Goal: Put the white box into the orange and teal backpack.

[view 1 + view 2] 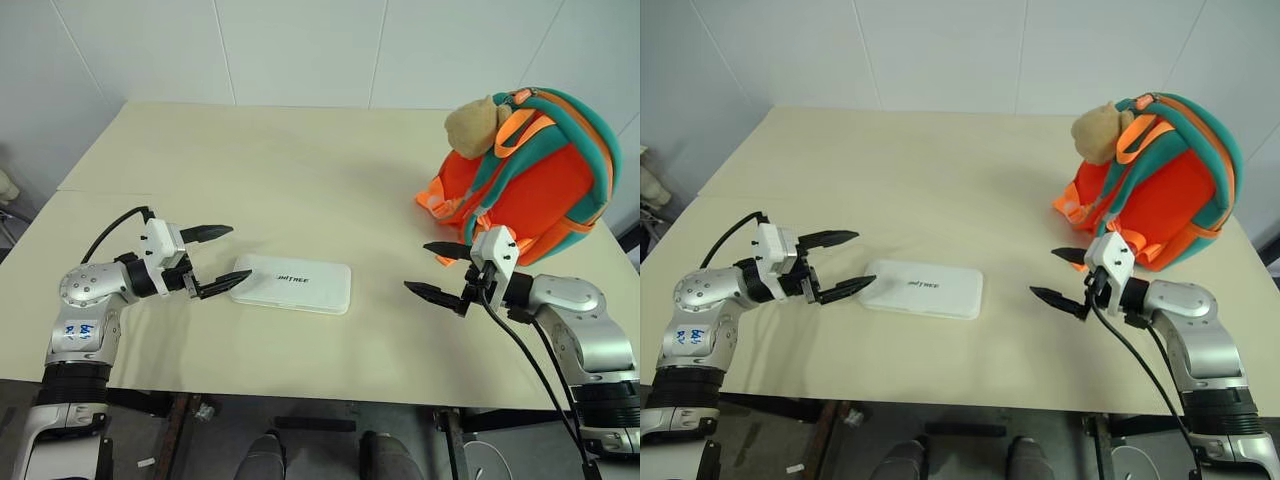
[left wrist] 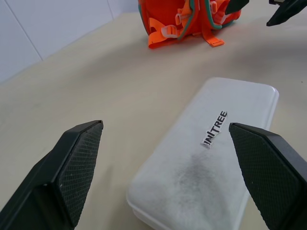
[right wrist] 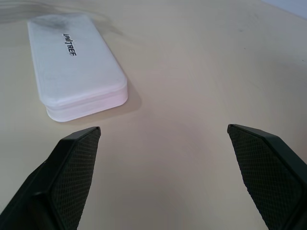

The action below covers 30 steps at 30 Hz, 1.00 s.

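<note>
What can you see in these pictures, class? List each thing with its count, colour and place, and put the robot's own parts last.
white box: one, white with dark lettering, flat on the table between the grippers.
orange and teal backpack: one, at the table's far right.
plush toy: one, tan, on the backpack's top.
table: one, cream.
left gripper: one, black fingers, open at the box's left end.
right gripper: one, black fingers, open, apart from the box, near the backpack.

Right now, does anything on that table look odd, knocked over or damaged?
Nothing stands out. The white box lies flat and whole on the table, the orange and teal backpack sits upright at the far right, and the left gripper and right gripper hang open, holding nothing.
</note>
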### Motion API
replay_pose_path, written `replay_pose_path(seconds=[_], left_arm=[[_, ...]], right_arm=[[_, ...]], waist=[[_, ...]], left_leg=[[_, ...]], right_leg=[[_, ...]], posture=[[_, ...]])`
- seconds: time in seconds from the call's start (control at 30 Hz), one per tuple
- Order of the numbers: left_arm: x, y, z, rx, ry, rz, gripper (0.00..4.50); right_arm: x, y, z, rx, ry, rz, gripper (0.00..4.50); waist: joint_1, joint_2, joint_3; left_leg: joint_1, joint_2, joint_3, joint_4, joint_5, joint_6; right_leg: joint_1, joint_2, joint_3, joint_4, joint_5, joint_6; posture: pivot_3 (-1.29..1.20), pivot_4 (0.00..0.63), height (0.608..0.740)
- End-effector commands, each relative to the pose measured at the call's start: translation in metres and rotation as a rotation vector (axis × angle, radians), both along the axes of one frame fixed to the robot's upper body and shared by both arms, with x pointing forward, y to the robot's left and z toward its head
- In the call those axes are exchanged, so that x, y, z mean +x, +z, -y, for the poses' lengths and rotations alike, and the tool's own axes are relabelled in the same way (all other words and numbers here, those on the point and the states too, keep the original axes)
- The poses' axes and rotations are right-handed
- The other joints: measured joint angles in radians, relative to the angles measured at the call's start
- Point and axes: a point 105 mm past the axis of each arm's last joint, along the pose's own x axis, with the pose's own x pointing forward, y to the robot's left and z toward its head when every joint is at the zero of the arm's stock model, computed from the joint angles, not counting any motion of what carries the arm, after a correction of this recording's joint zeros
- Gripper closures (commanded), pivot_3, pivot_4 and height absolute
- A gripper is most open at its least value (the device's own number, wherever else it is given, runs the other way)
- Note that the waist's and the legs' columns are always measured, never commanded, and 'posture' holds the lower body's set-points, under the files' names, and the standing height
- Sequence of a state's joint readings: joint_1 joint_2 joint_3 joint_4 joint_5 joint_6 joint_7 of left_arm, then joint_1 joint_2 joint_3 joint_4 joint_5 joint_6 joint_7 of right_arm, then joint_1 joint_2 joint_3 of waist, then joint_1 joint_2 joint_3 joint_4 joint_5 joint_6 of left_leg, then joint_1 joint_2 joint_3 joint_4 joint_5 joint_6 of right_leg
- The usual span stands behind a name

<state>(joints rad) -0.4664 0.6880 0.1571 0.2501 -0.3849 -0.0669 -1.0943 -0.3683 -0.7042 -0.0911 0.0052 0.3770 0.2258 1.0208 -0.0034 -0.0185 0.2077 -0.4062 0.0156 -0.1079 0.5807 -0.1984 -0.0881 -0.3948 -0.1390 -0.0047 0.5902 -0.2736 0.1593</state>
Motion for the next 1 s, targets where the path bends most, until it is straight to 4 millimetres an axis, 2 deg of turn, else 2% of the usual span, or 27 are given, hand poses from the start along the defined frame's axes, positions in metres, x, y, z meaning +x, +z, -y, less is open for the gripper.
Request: replay_pose_path(seconds=[0.03, 0.17, 0.3, 0.4, 0.43, 0.5, 0.6, 0.7, 0.83, 0.87, 0.9, 1.0], left_arm=[[-0.005, 0.011, -0.001, 0.028, -0.023, 0.024, 0.00], [-0.001, 0.010, -0.004, 0.022, -0.004, 0.016, 0.00], [-0.003, 0.008, -0.004, 0.020, -0.015, -0.008, 0.00], [-0.004, 0.007, -0.020, 0.032, 0.044, -0.008, 0.00], [-0.004, 0.008, -0.028, 0.030, 0.079, -0.003, 0.38], [-0.006, 0.007, -0.039, 0.042, 0.132, -0.015, 0.81], [-0.011, 0.000, -0.053, 0.083, 0.180, -0.036, 1.78], [-0.007, -0.004, -0.068, 0.086, 0.255, -0.030, 2.73], [0.001, -0.012, -0.074, 0.100, 0.301, -0.039, 3.97], [0.004, -0.018, -0.074, 0.110, 0.305, -0.057, 4.29], [0.006, -0.024, -0.073, 0.119, 0.309, -0.070, 4.49], [0.009, -0.030, -0.072, 0.128, 0.314, -0.082, 4.49]], right_arm=[[-0.002, 0.016, 0.002, -0.001, 0.009, 0.052, 0.03], [0.003, 0.018, -0.001, 0.004, 0.015, 0.059, 0.03], [0.000, 0.017, -0.012, -0.002, 0.067, 0.042, 0.03], [-0.004, 0.008, -0.028, 0.000, 0.125, 0.012, 0.03], [-0.004, 0.003, -0.032, 0.006, 0.136, -0.002, 0.40], [-0.002, -0.006, -0.038, 0.014, 0.142, -0.021, 0.86], [0.002, -0.015, -0.046, 0.013, 0.143, -0.029, 1.93], [0.010, -0.024, -0.051, 0.007, 0.128, -0.035, 2.96], [0.017, -0.031, -0.056, 0.009, 0.123, -0.040, 4.31], [0.017, -0.034, -0.058, 0.016, 0.127, -0.053, 4.50], [0.016, -0.037, -0.060, 0.020, 0.132, -0.063, 4.50], [0.015, -0.041, -0.065, 0.019, 0.137, -0.065, 4.50]], waist=[[0.000, 0.000, 0.000], [-0.004, 0.000, 0.000], [-0.001, 0.000, 0.000], [-0.003, 0.000, 0.000], [-0.004, 0.000, 0.000], [-0.012, 0.000, 0.000], [-0.022, 0.000, 0.000], [-0.023, 0.000, 0.000], [-0.023, 0.000, 0.000], [-0.022, 0.000, 0.000], [-0.022, 0.000, 0.000], [-0.023, 0.000, 0.000]], left_leg=[[0.000, 0.000, 0.000, 0.000, 0.000, 0.000], [0.000, 0.000, 0.000, 0.000, 0.000, 0.000], [0.000, 0.000, 0.000, 0.000, 0.000, 0.000], [0.000, 0.000, 0.000, 0.000, 0.000, 0.000], [0.000, 0.000, 0.000, 0.000, 0.000, 0.000], [0.000, 0.001, 0.000, 0.000, 0.000, 0.000], [0.000, 0.001, 0.000, -0.001, 0.000, 0.000], [0.000, 0.001, 0.000, 0.000, 0.000, 0.000], [0.001, 0.001, 0.000, 0.000, 0.000, -0.001], [0.001, 0.001, 0.000, 0.000, 0.000, -0.001], [0.001, 0.001, 0.000, 0.000, 0.000, -0.001], [0.001, 0.001, 0.000, -0.001, 0.000, -0.001]], right_leg=[[0.000, 0.000, 0.000, 0.000, 0.000, 0.000], [0.000, 0.000, 0.000, 0.000, 0.000, 0.000], [0.000, 0.000, 0.000, 0.000, 0.000, 0.000], [0.000, 0.000, 0.000, 0.000, 0.000, 0.000], [0.000, 0.000, 0.000, 0.000, 0.000, 0.000], [0.000, 0.001, 0.001, 0.001, 0.000, 0.000], [0.000, 0.001, 0.001, 0.001, 0.000, 0.000], [-0.001, 0.001, 0.001, 0.001, 0.000, 0.000], [-0.001, 0.002, 0.001, 0.002, 0.000, -0.001], [-0.001, 0.002, 0.001, 0.002, 0.000, -0.001], [-0.001, 0.002, 0.001, 0.002, 0.000, -0.001], [-0.001, 0.002, 0.001, 0.003, 0.000, -0.001]], posture=[[0.00, 0.150, 0.740], [0.00, 0.150, 0.740], [0.00, 0.150, 0.740], [0.00, 0.150, 0.740], [0.00, 0.150, 0.740], [0.00, 0.150, 0.740], [0.00, 0.150, 0.740], [0.00, 0.150, 0.740], [0.00, 0.150, 0.740], [0.00, 0.150, 0.740], [0.00, 0.150, 0.740], [0.00, 0.150, 0.740]])
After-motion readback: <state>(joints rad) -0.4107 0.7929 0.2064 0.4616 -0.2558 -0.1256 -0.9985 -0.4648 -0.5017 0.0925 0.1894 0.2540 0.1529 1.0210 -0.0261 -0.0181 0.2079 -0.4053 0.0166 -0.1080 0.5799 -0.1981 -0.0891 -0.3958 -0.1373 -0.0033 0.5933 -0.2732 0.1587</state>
